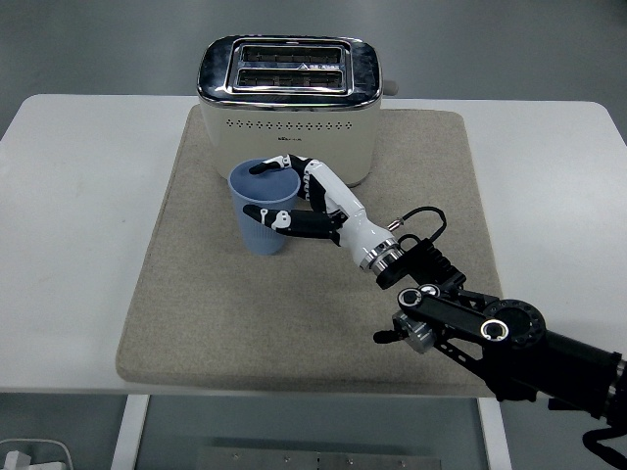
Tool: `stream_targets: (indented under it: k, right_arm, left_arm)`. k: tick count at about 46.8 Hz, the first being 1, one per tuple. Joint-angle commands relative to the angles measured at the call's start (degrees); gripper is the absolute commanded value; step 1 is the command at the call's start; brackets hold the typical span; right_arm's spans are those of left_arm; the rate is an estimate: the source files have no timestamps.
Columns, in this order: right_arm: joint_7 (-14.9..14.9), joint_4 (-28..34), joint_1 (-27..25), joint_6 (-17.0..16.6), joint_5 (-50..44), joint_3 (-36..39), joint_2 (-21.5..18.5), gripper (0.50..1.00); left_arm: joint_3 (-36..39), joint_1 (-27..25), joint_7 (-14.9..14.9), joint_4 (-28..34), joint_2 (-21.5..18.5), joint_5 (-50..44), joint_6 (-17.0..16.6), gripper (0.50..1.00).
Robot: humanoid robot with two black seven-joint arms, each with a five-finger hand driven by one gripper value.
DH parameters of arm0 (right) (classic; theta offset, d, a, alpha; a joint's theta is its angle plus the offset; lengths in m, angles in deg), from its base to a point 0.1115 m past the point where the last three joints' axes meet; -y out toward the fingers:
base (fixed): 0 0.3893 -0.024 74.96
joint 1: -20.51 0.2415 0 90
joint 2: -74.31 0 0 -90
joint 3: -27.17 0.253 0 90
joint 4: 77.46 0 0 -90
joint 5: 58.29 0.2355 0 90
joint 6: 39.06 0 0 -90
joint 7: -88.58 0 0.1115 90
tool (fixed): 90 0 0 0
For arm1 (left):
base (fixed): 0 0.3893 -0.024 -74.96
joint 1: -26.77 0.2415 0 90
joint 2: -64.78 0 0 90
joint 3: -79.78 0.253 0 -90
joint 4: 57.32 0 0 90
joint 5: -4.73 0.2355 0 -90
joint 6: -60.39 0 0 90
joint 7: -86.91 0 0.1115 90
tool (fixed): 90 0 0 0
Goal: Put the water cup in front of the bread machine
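the blue water cup stands upright on the beige mat, just in front of the bread machine and a little left of its middle. our right hand grasps it, one finger hooked over the rim, the thumb pressed on the near wall. we judge the placing nearly done: we should make sure the base sits flat on the mat, then loosen the fingers gently and lift the hooked one clear of the rim before drawing back, so the light cup does not tip. we count one cup, one bread machine with two slots, one mat, one white table, one arm in view.
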Motion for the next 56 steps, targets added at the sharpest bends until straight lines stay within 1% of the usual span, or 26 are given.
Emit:
stream_targets:
  k: [1, 9, 21, 27, 32, 38, 44, 45, 47, 48, 49, 56]
  right_arm:
    - [0.08, 0.17, 0.07, 0.11, -0.02, -0.08, -0.24, 0.633]
    - [0.17, 1.75, 0.16, 0.47, -0.02, -0.08, -0.68, 0.633]
    - [0.26, 4.56, -0.19, 0.47, -0.11, 0.00, -0.68, 0.652]
    - [1.66, 5.61, -0.28, 0.47, -0.11, -0.08, -0.68, 0.660]
    - [1.84, 6.67, -0.28, 0.47, -0.02, 0.00, -0.68, 0.674]
    - [1.93, 6.67, -0.45, 0.47, -0.02, 0.09, -0.68, 0.709]
    - [2.01, 6.67, -0.89, 0.47, 0.07, 0.09, -0.68, 0.758]
    - [2.01, 6.58, -0.98, 0.47, 0.07, 0.00, -0.68, 0.772]
    - [2.10, 6.58, -1.24, 0.38, 0.07, 0.09, -0.68, 0.817]
    - [2.10, 6.58, -1.33, 0.38, 0.07, 0.09, -0.68, 0.852]
    - [2.19, 6.50, -1.42, 0.38, 0.07, 0.09, -0.68, 0.868]
    - [3.07, 6.23, -1.68, 0.29, 0.16, 0.09, -0.68, 0.891]
  left_arm:
    - [0.05, 0.00, 0.00, 0.00, 0.00, 0.05, 0.00, 1.000]
    - [0.05, 0.00, 0.00, 0.00, 0.00, -0.04, 0.00, 1.000]
    - [-0.04, 0.00, 0.00, 0.00, 0.00, -0.04, 0.00, 1.000]
    - [-0.04, 0.00, 0.00, 0.00, 0.00, -0.04, 0.00, 1.000]
    - [-0.04, 0.00, 0.00, 0.00, 0.00, 0.05, 0.00, 1.000]
    - [-0.04, 0.00, 0.00, 0.00, 0.00, 0.05, 0.00, 1.000]
    - [-0.04, 0.00, 0.00, 0.00, 0.00, 0.05, 0.00, 1.000]
    - [-0.04, 0.00, 0.00, 0.00, 0.00, -0.04, 0.00, 1.000]
    - [-0.04, 0.00, 0.00, 0.00, 0.00, 0.05, 0.00, 1.000]
    - [0.05, 0.00, 0.00, 0.00, 0.00, 0.05, 0.00, 1.000]
    - [-0.04, 0.00, 0.00, 0.00, 0.00, -0.04, 0.00, 1.000]
    - [0.05, 0.00, 0.00, 0.00, 0.00, 0.05, 0.00, 1.000]
